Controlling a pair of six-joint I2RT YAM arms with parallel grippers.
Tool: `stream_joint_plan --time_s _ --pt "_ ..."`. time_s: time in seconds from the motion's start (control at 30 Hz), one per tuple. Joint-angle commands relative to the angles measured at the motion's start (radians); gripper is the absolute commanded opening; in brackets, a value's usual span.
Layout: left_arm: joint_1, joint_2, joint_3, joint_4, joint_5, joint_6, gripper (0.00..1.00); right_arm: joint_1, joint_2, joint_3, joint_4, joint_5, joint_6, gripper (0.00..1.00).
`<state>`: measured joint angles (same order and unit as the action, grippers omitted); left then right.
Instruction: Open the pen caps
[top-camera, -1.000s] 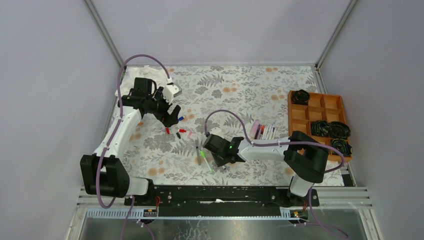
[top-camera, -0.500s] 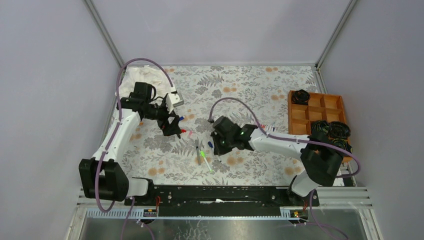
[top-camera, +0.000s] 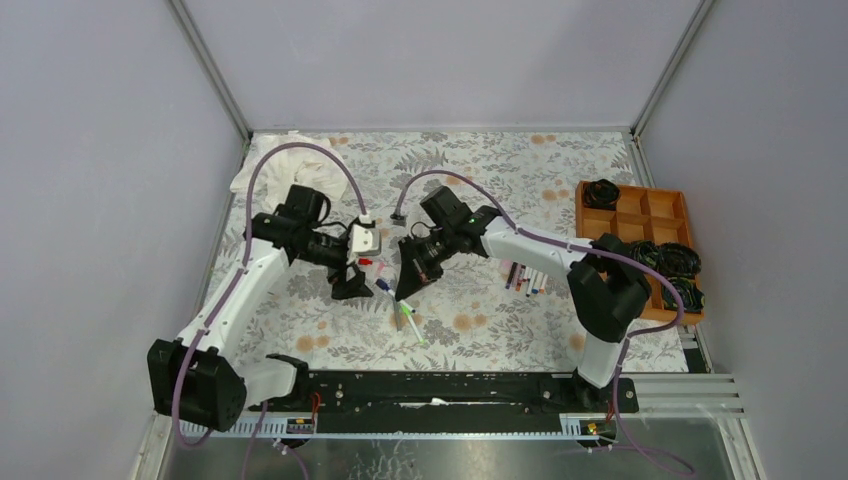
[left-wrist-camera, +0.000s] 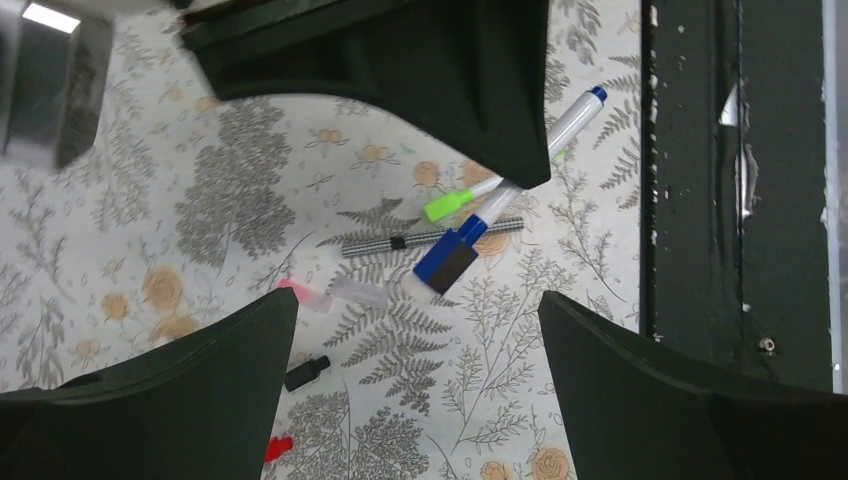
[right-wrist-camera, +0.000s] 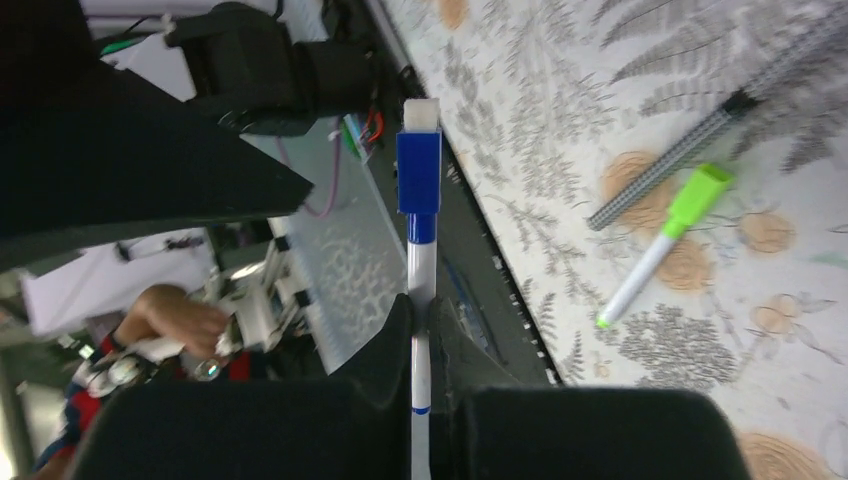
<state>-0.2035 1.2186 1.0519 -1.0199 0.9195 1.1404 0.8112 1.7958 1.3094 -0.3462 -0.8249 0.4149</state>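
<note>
**Top view:** A leaf-and-flower cloth covers the tabletop (top-camera: 520, 170) between plain grey walls. An orange compartment tray (top-camera: 640, 215) with black coils (top-camera: 660, 257) sits at the right, and a bunch of pens (top-camera: 525, 277) lies just left of it. The left tool (top-camera: 352, 283) and right tool (top-camera: 408, 283) meet mid-table.

**Left wrist:** The left tool (left-wrist-camera: 415, 310) gapes wide, gripping nothing. Ahead is the blue-capped pen (left-wrist-camera: 500, 200) with its blue cap (left-wrist-camera: 447, 262) on. On the cloth lie a green-capped pen (left-wrist-camera: 450, 205), a grey pen (left-wrist-camera: 430, 238) and three loose caps: pink (left-wrist-camera: 300, 295), black (left-wrist-camera: 307, 372) and red (left-wrist-camera: 278, 447).

**Right wrist:** The right tool (right-wrist-camera: 422, 320) pinches the blue-capped pen's white barrel. Only two pens show on the cloth.

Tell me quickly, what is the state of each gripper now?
Left gripper: open, holding nothing.
Right gripper: shut on the blue-capped pen.
</note>
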Motion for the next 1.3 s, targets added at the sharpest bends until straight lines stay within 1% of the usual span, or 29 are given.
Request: stream_joint_plan --time_s 0.0,0.1,0.23,0.37,0.4,0.57,0.63,0.67,0.7,0.77,0.8,0.87,0.93,1.1,1.27 --pt "-0.07 -0.036 -0.039 0.014 -0.075 0.073 0.99 -0.006 0.022 0.068 -0.009 -0.23 0.034 0.0" --pt "-0.097 -0.033 -0.043 -0.016 -0.092 0.099 0.97 -0.005 0.04 0.085 0.011 -0.275 0.061 0.0" --pt "-0.128 -0.039 -0.053 -0.02 -0.122 0.104 0.9 -0.008 0.059 0.096 0.028 -0.306 0.092 0.0" --pt "-0.142 -0.035 -0.055 -0.019 -0.144 0.11 0.77 -0.011 0.074 0.098 0.045 -0.326 0.117 0.0" --pt "-0.144 -0.034 -0.052 -0.019 -0.145 0.11 0.71 -0.011 0.075 0.098 0.05 -0.326 0.122 0.0" --pt "-0.162 -0.033 -0.043 -0.019 -0.137 0.104 0.49 -0.012 0.091 0.098 0.053 -0.324 0.139 0.0" --pt "-0.172 -0.032 -0.046 -0.019 -0.146 0.104 0.39 -0.013 0.092 0.092 0.061 -0.316 0.148 0.01" --pt "-0.177 -0.03 -0.047 -0.022 -0.15 0.106 0.33 -0.016 0.092 0.089 0.068 -0.311 0.156 0.05" --pt "-0.181 -0.028 -0.048 -0.026 -0.152 0.108 0.27 -0.016 0.092 0.086 0.072 -0.301 0.162 0.11" --pt "-0.188 -0.021 -0.047 -0.029 -0.157 0.103 0.14 -0.017 0.094 0.084 0.071 -0.267 0.166 0.28" --pt "-0.19 -0.016 -0.045 -0.029 -0.161 0.099 0.1 -0.015 0.095 0.083 0.067 -0.249 0.169 0.36" --pt "-0.191 -0.007 -0.04 -0.029 -0.162 0.092 0.06 -0.016 0.099 0.082 0.074 -0.234 0.178 0.43" --pt "-0.192 0.0 -0.032 -0.029 -0.166 0.088 0.0 -0.011 0.107 0.079 0.088 -0.235 0.192 0.44" --pt "-0.192 0.011 -0.019 -0.028 -0.178 0.088 0.0 -0.004 0.125 0.074 0.108 -0.268 0.211 0.43" --pt "-0.192 0.016 -0.012 -0.017 -0.186 0.082 0.0 0.004 0.154 0.079 0.086 -0.299 0.198 0.42"
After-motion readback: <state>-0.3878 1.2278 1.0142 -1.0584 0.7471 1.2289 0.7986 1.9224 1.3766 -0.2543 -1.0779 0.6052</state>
